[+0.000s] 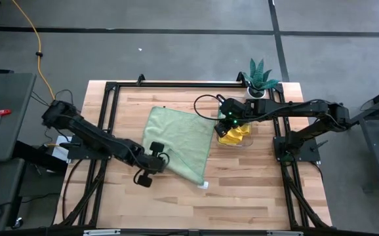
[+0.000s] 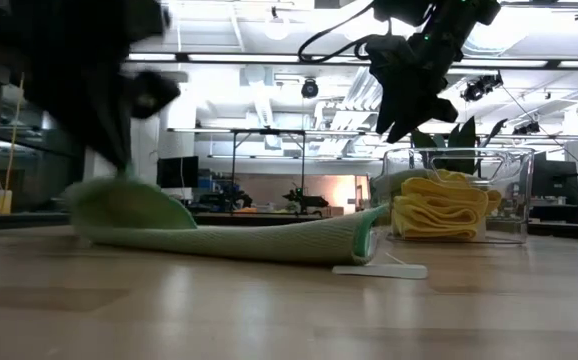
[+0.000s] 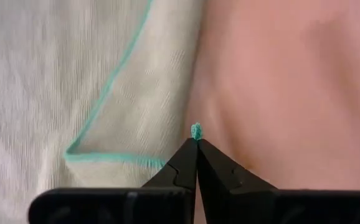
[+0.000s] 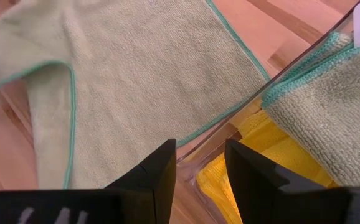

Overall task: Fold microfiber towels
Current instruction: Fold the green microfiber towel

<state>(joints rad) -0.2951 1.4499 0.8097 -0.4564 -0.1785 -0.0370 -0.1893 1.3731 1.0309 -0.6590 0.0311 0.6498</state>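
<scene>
A pale sage green towel (image 1: 179,143) lies spread on the middle of the table. Its corner near the table's left side is raised and curled over (image 2: 129,205). My left gripper (image 1: 162,155) is at that corner, shut on the towel's teal hem. My right gripper (image 4: 200,149) hangs open above the rim of a clear container (image 2: 519,200) at the back right and touches nothing. Folded yellow towels (image 2: 439,210) lie in the container, and another green towel (image 4: 329,106) lies inside it. My left gripper pinches the green towel's teal hem (image 3: 196,131) between the very ends of its two fingers, so only a small nub of edge shows. The fingers slant down from the table's left side. The held corner is lifted off the wood and the rest of the towel lies on the table.
A small potted plant (image 1: 260,77) stands at the far right corner behind the container. A white tag (image 2: 379,270) lies by the towel's near corner. Bare wood lies along the table's near side.
</scene>
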